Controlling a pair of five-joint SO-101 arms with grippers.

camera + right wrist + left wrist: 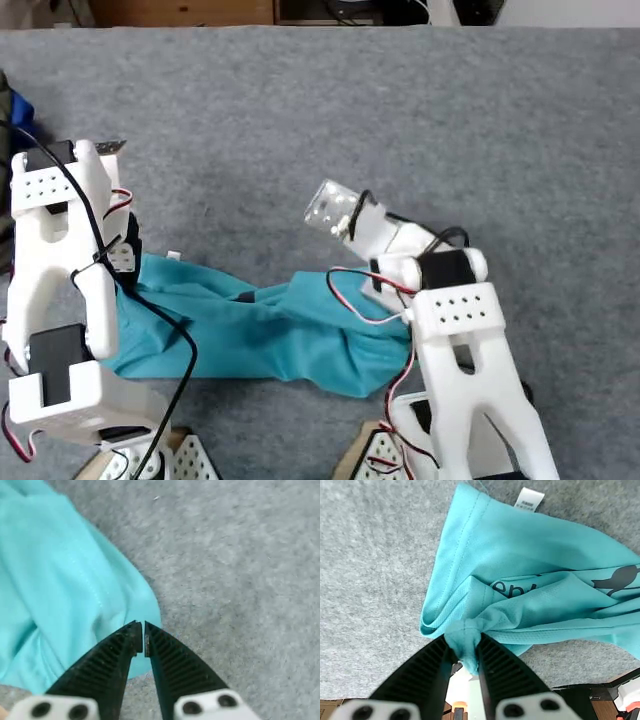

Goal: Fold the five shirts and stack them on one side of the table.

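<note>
One shirt [270, 330] bunched on grey carpet [400, 120]; wooden furniture [180, 10] beyond.

High view looks down from afar; close wrist views share the shirt [520, 555].

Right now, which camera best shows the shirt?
The high view: the whole shirt, bunched on the table. Left wrist view: one end pinched in the left tool. Right wrist view: an edge by the right tool.

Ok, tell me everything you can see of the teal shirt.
The teal shirt is thin mesh-like knit, crumpled into a long band lying on the grey table. It has a white label and dark print with a bird. The left gripper pinches a bunched edge.
</note>
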